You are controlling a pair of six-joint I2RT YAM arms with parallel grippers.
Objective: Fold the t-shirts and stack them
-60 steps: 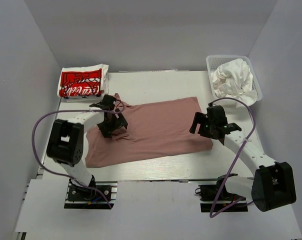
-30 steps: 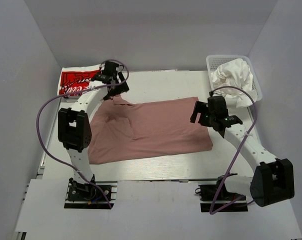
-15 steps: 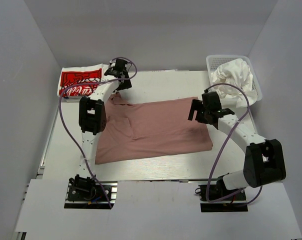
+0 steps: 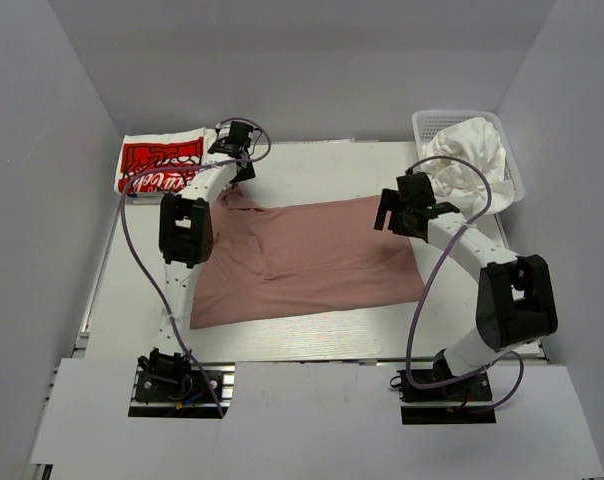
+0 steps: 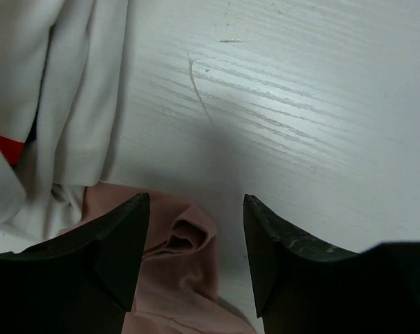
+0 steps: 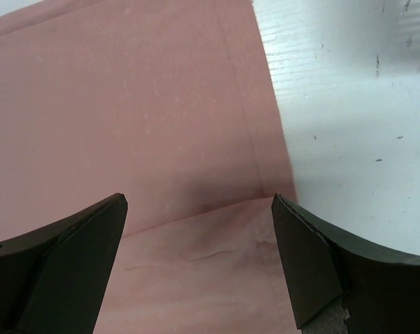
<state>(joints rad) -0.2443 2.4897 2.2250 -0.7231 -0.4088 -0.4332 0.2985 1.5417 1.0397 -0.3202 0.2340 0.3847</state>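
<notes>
The dusty-pink t-shirt [image 4: 302, 255] lies spread flat across the middle of the table. My left gripper [image 4: 240, 172] is open just above its bunched far-left corner [image 5: 186, 240], beside the folded white t-shirt with the red logo [image 4: 160, 165]; that shirt's edge shows in the left wrist view [image 5: 64, 104]. My right gripper [image 4: 397, 215] is open over the pink shirt's far-right corner, its hemmed edge [image 6: 245, 125] between the fingers. Crumpled plain white t-shirts [image 4: 469, 155] fill the basket.
A white plastic mesh basket [image 4: 432, 122] stands at the far right corner. Grey walls enclose the table on three sides. Bare white tabletop [image 4: 322, 165] lies beyond the pink shirt.
My left gripper rose from the pink shirt's left part and swung to its far-left corner. My right gripper moved away from me along the shirt's right edge to the far-right corner.
</notes>
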